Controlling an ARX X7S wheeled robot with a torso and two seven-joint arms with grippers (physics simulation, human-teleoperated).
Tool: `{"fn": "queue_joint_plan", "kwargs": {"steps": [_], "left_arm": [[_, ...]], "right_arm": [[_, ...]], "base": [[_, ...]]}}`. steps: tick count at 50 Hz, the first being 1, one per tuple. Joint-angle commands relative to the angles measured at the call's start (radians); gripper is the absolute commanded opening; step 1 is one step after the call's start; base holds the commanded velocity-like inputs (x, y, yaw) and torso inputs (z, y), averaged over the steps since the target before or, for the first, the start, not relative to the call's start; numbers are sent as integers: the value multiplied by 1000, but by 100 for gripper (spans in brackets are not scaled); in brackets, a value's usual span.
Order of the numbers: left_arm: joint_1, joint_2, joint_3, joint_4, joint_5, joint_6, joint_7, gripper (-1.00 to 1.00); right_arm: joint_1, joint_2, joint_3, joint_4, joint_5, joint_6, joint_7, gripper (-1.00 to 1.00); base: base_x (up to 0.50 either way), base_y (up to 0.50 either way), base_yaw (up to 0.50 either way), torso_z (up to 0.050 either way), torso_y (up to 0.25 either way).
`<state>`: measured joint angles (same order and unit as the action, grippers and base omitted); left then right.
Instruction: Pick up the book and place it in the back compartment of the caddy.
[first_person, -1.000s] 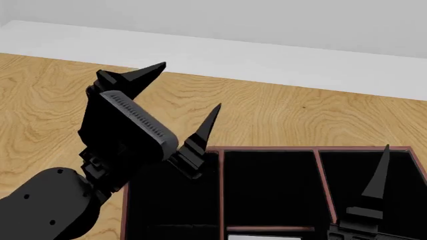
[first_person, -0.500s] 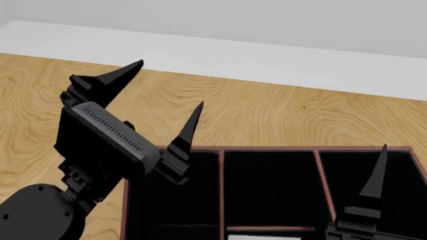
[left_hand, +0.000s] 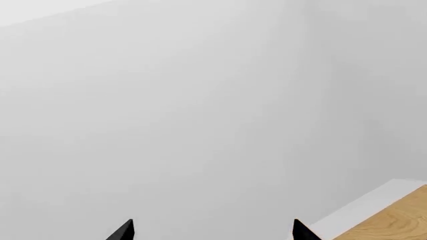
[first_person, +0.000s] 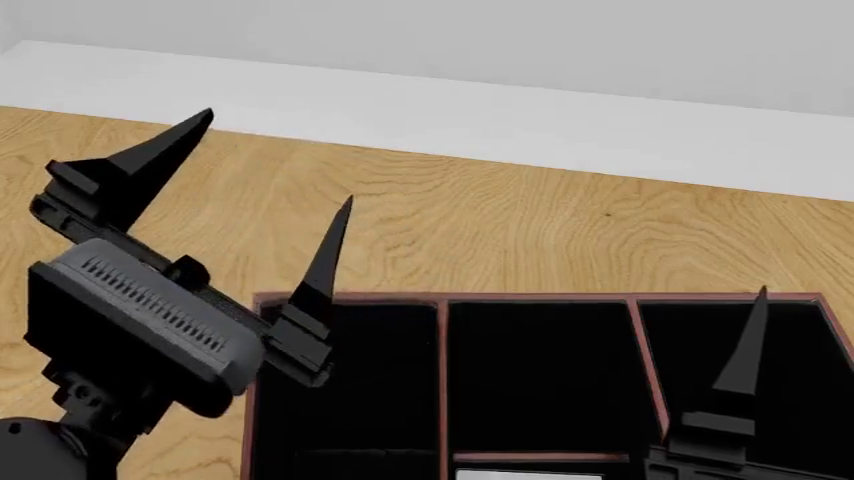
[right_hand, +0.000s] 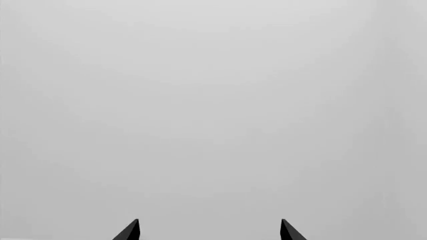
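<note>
White-grey page edge of one book (first_person: 510, 474) is seen at the near frame edge, inside the single caddy (first_person: 443, 345), whose thin pinkish-brown dividers split a black interior. Two black hands are raised: left hand (first_person: 267, 170) with pointed fingers spread apart, right hand (right_hand: 209, 230) likewise parted. Wood-grain table (first_person: 534, 230) lies beyond.

One large rectangular caddy (first_person: 441, 360) with thin pinkish-brown walls and a black inside sits on one light wooden tabletop (first_person: 534, 240). One thin white-grey strip (first_person: 541, 474) shows at its near edge. Two black pointed-fingered robot grippers (first_person: 267, 170) (first_person: 754, 330) are in view.
</note>
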<state>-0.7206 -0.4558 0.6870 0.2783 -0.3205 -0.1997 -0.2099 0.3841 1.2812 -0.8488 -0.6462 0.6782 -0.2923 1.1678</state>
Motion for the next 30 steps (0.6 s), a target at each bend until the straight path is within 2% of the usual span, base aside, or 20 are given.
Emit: {"fn": "queue_joint_plan", "kwargs": {"steps": [1,30], "left_arm": [[39,-49,-16,105,19,-18,-53,100],[124,-125,-59,259,35,-30,-143,100]], "right_arm": [[6,-4,3,-7,1,14,-4,100],[32,-19,11,-32,4,65,-23,100]], "base": [[0,0,0,0,0],[0,0,0,0,0]]}}
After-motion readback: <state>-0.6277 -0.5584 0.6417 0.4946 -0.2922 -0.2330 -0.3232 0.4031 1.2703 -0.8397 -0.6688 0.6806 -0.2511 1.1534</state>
